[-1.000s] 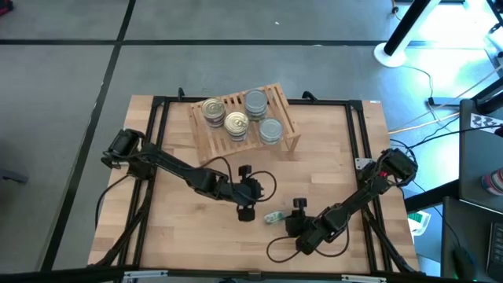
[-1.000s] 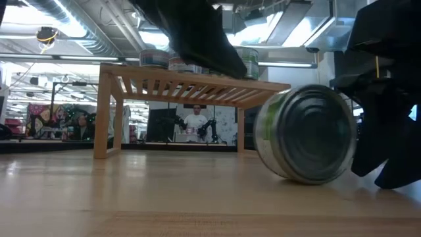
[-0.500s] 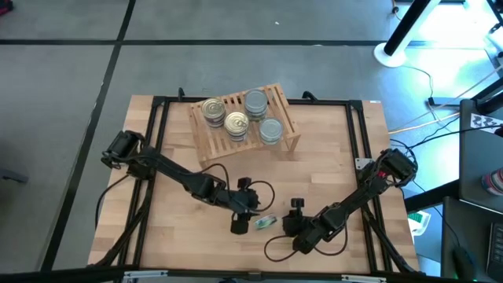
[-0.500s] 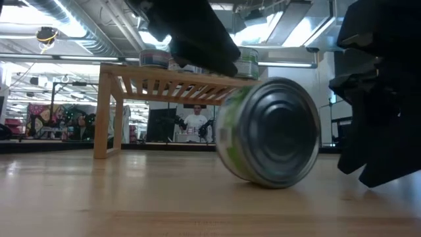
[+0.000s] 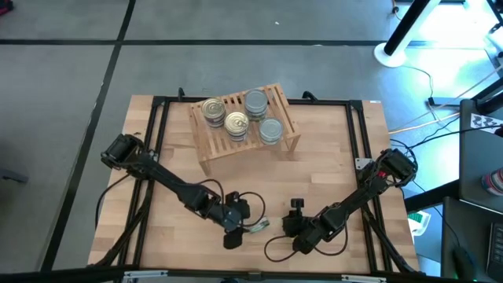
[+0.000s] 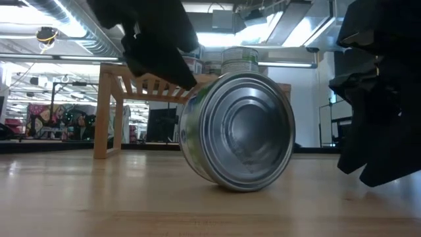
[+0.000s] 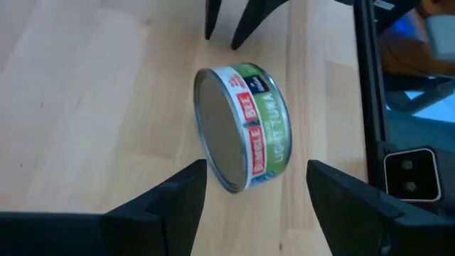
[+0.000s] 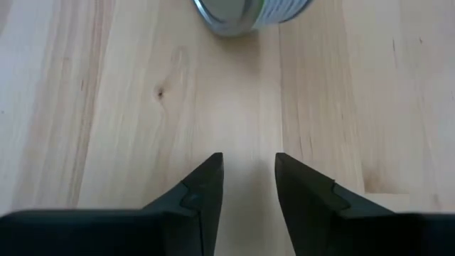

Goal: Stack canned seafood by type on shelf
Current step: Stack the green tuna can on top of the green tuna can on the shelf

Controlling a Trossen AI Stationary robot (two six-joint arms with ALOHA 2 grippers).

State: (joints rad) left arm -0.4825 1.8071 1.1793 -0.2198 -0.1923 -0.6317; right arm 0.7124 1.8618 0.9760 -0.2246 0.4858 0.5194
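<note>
Tuna tin [image 7: 245, 128]: on edge on counter [image 7: 85, 92], just ahead of left gripper [image 7: 252, 186], its jaws spread, untouched. Right gripper [image 8: 249, 174]: jaws parted, empty, tin ahead, apart. Shelf [image 5: 245, 119]: four tin stacks.

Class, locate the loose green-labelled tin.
The green-labelled tin lies on its side on the tabletop, near the front edge, between the left gripper and the right gripper.

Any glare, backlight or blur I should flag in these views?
High view: blue-white glare at the top right corner, table evenly lit. Low view: the silver round tin on its edge mirrors the ceiling lights; the left claw and the right claw are black silhouettes against the bright room. Left wrist view: the green-labelled tin is sharp, with the claw's fingers soft-edged.
</note>
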